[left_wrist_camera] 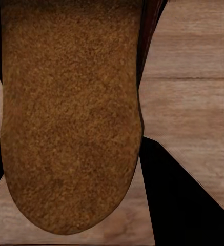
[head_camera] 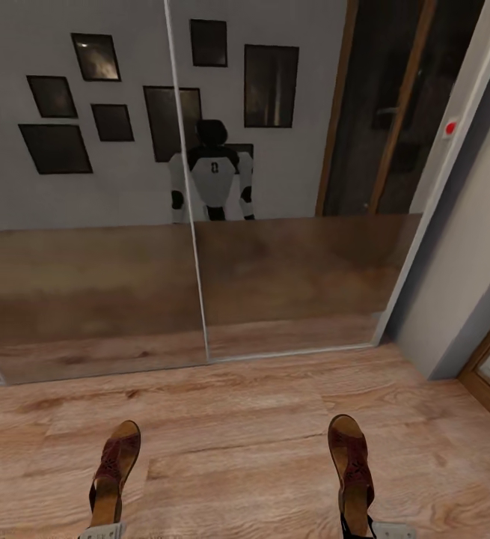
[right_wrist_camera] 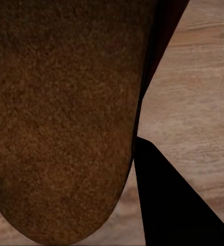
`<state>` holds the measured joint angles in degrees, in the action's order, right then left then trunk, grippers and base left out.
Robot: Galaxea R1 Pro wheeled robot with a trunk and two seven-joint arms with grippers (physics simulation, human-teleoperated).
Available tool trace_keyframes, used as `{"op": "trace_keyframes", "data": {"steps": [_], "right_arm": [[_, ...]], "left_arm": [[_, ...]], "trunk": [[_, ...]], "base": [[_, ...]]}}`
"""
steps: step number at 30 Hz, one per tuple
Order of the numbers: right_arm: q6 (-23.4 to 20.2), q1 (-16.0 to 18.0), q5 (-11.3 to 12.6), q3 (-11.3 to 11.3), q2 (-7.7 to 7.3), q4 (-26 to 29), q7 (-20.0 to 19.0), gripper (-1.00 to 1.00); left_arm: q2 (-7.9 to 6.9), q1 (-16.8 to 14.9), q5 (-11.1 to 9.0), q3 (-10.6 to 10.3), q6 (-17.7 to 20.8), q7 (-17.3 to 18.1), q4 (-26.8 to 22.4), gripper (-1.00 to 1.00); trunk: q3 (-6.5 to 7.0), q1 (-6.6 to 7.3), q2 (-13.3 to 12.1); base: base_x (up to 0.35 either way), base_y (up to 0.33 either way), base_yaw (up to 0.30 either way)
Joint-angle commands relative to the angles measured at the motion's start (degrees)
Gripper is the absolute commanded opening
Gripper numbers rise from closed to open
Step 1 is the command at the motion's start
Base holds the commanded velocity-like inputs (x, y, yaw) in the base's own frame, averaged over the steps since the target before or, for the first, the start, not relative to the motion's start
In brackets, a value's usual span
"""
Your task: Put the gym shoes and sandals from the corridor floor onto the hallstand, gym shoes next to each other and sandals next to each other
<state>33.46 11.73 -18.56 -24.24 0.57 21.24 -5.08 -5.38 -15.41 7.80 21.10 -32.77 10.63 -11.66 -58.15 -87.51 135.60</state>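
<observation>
Left sandal: hanging over the corridor floor, heel in the left gripper, toe pointing at the mirrored doors; right sandal: likewise in the right gripper; both grippers clamping; sandals well apart.

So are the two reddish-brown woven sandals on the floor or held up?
Held up: each reddish-brown woven sandal sticks out from a gripper above the wood floor.
</observation>
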Motion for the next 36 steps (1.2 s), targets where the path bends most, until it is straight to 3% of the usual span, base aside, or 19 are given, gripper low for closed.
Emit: {"op": "trace_keyframes", "data": {"steps": [1,36], "right_arm": [[0.1,0.0,0.1,-0.5,0.05,0.0,-0.5,-1.0],[0.1,0.0,0.1,-0.5,0.05,0.0,-0.6,-1.0]], "left_arm": [[0.02,-0.1,0.7,0.5,-0.2,0.2,0.1,-1.0],[0.05,-0.1,0.7,0.6,-0.2,-0.4,0.1,-1.0]], "trunk": [[0.01,0.01,0.0],[2.12,0.01,0.0]], "base": [[0.0,0.0,0.22],[0.0,0.0,0.22]]}}
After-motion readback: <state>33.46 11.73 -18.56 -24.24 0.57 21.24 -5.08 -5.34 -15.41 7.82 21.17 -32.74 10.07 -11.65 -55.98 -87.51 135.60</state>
